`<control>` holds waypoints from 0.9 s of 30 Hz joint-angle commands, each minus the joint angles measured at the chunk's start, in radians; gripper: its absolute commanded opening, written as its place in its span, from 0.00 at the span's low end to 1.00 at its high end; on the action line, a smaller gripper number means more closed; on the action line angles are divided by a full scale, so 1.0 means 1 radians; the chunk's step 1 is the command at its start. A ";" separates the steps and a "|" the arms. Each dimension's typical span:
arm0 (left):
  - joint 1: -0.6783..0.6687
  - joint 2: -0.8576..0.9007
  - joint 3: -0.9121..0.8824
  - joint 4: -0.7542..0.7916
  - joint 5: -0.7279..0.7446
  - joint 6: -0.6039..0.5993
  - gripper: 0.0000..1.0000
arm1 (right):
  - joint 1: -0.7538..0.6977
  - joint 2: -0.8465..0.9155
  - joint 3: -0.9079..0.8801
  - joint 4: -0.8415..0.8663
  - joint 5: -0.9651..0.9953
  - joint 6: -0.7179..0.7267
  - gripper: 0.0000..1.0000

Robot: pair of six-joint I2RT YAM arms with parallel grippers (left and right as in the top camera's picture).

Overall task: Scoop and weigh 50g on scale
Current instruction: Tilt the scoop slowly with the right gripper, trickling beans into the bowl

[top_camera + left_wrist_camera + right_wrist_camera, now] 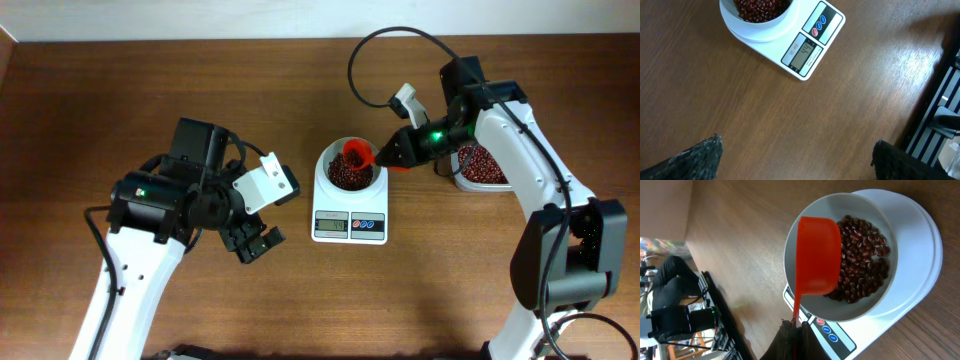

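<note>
A small white digital kitchen scale point(349, 226) sits on the brown wooden bench point(300, 80), with its grey display and its red and blue buttons on the edge facing the arms' bases. The digits are lit and read 44. On the scale's platform stands a round white bowl point(875, 210), and the dark red-brown beans point(862, 260) lie in it, a loose heap covering the bottom.

The right hand point(393, 153) reaches in from the right of the scale and is clamped tight on the thin handle of a red plastic scoop point(815, 255). The scoop's cup hangs over the bowl on the side nearest that arm, with its back turned to the right wrist camera and its hollow facing the beans. Whether it touches the beans cannot be told.

Further right of the scale, behind the right arm, is a clear rectangular plastic tub point(483, 166) holding more of the same beans.

The left hand point(255, 243) hovers to the left of the scale, apart from it, with its fingers point(695, 160) spread wide and nothing between them. Its wrist camera looks down on bare wood, with the scale's front corner and part of the bowl beyond.
</note>
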 commanded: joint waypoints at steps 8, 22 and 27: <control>0.007 -0.013 0.014 0.000 0.014 0.009 0.99 | 0.005 -0.021 0.010 0.024 -0.048 0.011 0.04; 0.007 -0.013 0.014 -0.001 0.014 0.009 0.99 | 0.005 -0.021 0.010 0.000 0.198 0.179 0.04; 0.007 -0.012 0.014 0.000 0.014 0.009 0.99 | 0.005 -0.021 0.010 0.006 0.093 0.107 0.04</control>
